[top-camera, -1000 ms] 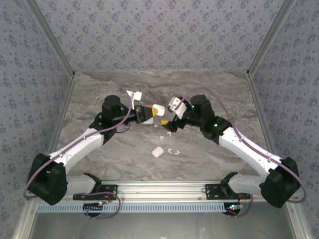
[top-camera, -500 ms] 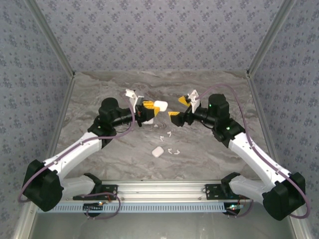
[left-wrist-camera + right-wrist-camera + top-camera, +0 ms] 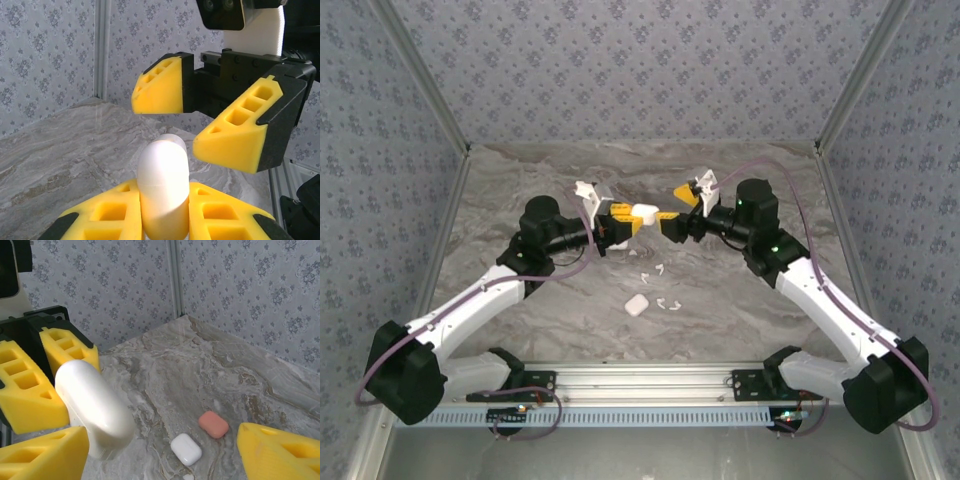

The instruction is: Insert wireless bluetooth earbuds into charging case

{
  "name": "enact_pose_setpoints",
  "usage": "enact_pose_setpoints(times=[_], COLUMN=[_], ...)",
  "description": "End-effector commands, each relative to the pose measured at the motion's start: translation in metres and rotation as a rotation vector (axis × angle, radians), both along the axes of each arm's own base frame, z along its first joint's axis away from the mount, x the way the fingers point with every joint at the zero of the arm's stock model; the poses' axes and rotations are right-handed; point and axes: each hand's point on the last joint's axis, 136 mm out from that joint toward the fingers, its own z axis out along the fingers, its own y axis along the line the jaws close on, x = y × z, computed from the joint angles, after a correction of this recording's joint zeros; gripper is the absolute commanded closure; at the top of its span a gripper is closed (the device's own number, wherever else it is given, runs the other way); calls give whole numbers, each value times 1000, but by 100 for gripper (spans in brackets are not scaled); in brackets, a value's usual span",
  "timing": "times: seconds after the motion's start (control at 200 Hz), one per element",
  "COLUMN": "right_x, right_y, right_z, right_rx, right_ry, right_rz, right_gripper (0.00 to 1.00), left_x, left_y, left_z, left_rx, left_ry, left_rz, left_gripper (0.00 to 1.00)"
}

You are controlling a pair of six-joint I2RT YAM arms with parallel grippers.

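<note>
Several white earbuds [image 3: 665, 303] lie loose on the surface [image 3: 720, 320] just beside a closed white case [image 3: 636, 305], toward the near edge. Farther back, above the surface, left pincer [image 3: 625, 218] is clamped on a white charging case [image 3: 642, 212], and right pincer [image 3: 672, 222] faces its free end with jaws spread apart.

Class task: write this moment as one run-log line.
left claw: shut on white case, off the table | right claw: open, facing case | earbuds: loose on table
</note>
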Motion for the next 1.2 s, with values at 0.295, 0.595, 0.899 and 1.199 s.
enact_pose_setpoints(times=[0.295, 0.595, 0.899, 1.199], right_x=[19, 29, 32, 34], right_y=[-3, 0, -11, -30], right_z=[15, 14, 16, 1], right_rx=[17, 32, 46, -1], right_ry=[13, 48, 74, 170], right_rz=[-41, -40, -71, -152], right_gripper=[21, 21, 21, 21], left_x=[-12, -12, -11, -1], left_y=[0, -1, -1, 6], left_z=[32, 31, 24, 8], left_rx=[-38, -32, -10, 61], left_ry=[-86, -85, -77, -55], left_rz=[-34, -31, -24, 61], left_gripper=[99, 99, 99, 99])
